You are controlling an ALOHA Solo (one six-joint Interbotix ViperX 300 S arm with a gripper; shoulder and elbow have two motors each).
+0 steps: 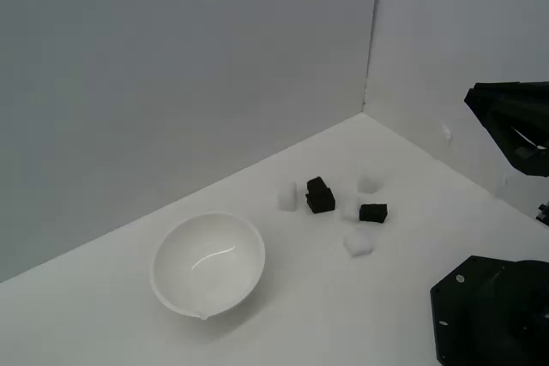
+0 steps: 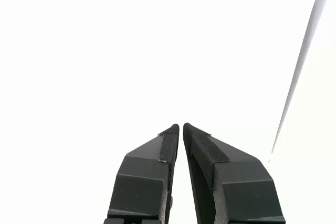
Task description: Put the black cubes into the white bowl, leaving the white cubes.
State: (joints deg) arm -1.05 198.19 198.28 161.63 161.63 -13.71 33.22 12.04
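The gripper [image 2: 181, 126] is seen in the wrist view with its two black fingers [image 2: 144, 174] brought together at the tips, nothing being held between them; only blank white surface is shown beyond them. In the exterior view, black robot parts [image 1: 515, 126] are seen at the exterior view's right edge, well apart from the cubes. The black cubes are gathered near the middle of the white table [image 1: 103, 315]; two [image 1: 319, 195] are found touching each other, perhaps one partly on the other, and a third [image 1: 373, 213] lies just to their right in that view. White cubes are scattered around them: one [image 1: 287, 197] just beside the pair, one [image 1: 368, 184] farther back, one [image 1: 358, 242] nearer the camera; a fourth [image 1: 349, 209] is faintly made out between the black ones. The white bowl [image 1: 208, 264] is seen empty, near the cluster, towards the exterior view's left.
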